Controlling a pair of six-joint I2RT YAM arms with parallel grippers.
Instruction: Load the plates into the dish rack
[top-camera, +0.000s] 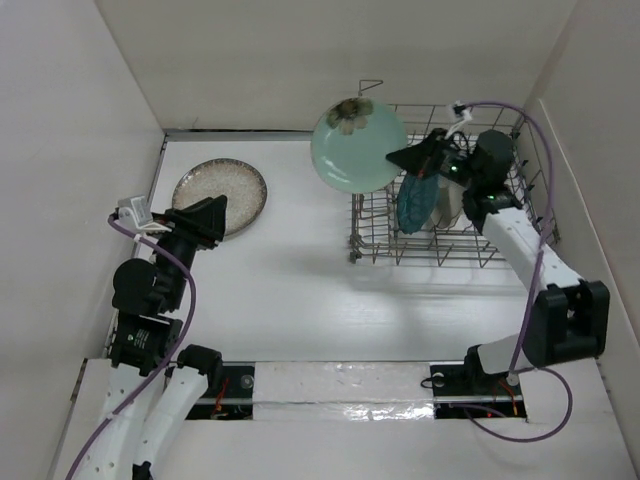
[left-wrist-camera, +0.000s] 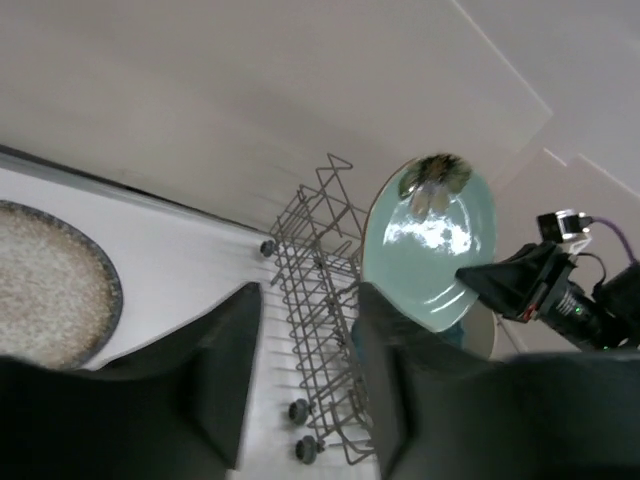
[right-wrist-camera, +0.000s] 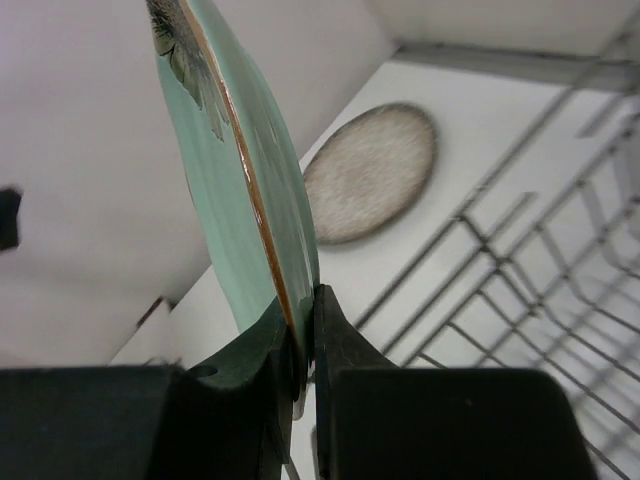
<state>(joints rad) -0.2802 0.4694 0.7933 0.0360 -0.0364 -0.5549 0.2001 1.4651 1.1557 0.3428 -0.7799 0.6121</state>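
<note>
Black matte fingers of the right claw (right-wrist-camera: 305, 318) are pressed together on the lower rim of the pale mint plate (right-wrist-camera: 235, 190), pinching it edge-on. The plate stands up from the claw, smooth and glossy, with a thin brown line along its rim and a dark flower motif near its top.

Seen from above, this plate (top-camera: 357, 147) hangs off the claw's (top-camera: 402, 157) left, above the dish rack's left end. The dish rack (top-camera: 470, 252) is a rectangular basket of thin grey wire with upright tines. It sits under and behind that claw. A dark teal scalloped plate (top-camera: 412, 205) stands on edge between the tines, just below the claw. A cream plate (top-camera: 450, 208) stands just beside it, partly hidden by the arm.

On the other side, the left claw (left-wrist-camera: 308, 292) is spread with nothing between its fingers. A round speckled beige plate (top-camera: 235, 185) with a dark rim lies flat on the white worktop (top-camera: 290, 270), well below this claw's (top-camera: 213, 208) tips.
</note>
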